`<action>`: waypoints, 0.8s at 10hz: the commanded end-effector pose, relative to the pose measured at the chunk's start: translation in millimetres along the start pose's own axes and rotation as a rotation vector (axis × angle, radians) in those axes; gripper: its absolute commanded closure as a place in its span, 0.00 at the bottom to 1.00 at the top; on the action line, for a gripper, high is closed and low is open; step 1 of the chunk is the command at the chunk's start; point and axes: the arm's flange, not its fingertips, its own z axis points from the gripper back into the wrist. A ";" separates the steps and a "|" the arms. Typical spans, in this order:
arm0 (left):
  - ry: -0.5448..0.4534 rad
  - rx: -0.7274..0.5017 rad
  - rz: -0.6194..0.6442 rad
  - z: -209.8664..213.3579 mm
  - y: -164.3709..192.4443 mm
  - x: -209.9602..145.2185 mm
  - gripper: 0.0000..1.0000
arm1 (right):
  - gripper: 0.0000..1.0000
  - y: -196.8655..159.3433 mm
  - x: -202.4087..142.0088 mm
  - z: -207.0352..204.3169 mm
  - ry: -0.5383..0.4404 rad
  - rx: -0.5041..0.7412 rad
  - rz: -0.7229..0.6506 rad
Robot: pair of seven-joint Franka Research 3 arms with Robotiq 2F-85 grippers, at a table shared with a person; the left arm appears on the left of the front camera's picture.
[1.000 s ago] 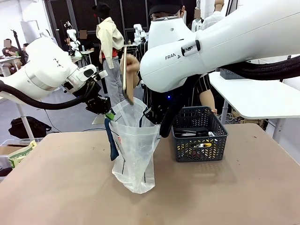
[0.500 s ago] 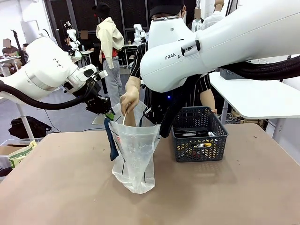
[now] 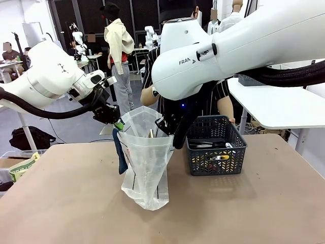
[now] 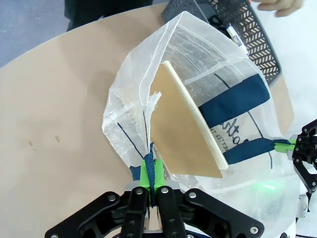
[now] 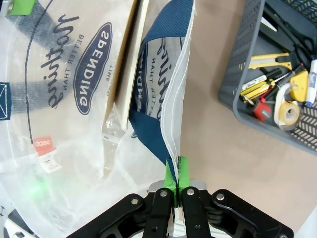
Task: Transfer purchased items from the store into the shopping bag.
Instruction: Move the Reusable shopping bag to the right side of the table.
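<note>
While my left gripper (image 4: 151,168) and right gripper (image 5: 177,171) pinch the shopping bag (image 3: 147,168) rim, tan board (image 4: 185,129) inside, basket (image 3: 216,162) beside, brown table (image 3: 264,203).

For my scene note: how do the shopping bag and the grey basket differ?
The shopping bag is translucent white film; the basket is dark slotted plastic. The bag's rim is pinched by the left gripper and the right gripper; the basket stands free. The bag holds a tan board; the basket holds small items. Both sit open-topped on the table.
</note>
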 end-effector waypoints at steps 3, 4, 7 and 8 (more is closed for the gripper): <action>-0.002 0.003 0.001 1.3 1.8 0.2 1.00 | 1.00 -1.7 -4.5 -0.1 0.003 -0.003 -0.007; -0.002 0.003 0.001 1.3 1.8 0.2 1.00 | 1.00 -1.7 -4.5 -0.1 0.003 -0.003 -0.007; -0.002 0.003 0.001 1.3 1.8 0.2 1.00 | 1.00 -1.7 -4.5 -0.1 0.003 -0.003 -0.007; -0.002 0.003 0.001 1.3 1.8 0.2 1.00 | 1.00 -1.7 -4.5 -0.1 0.003 -0.003 -0.007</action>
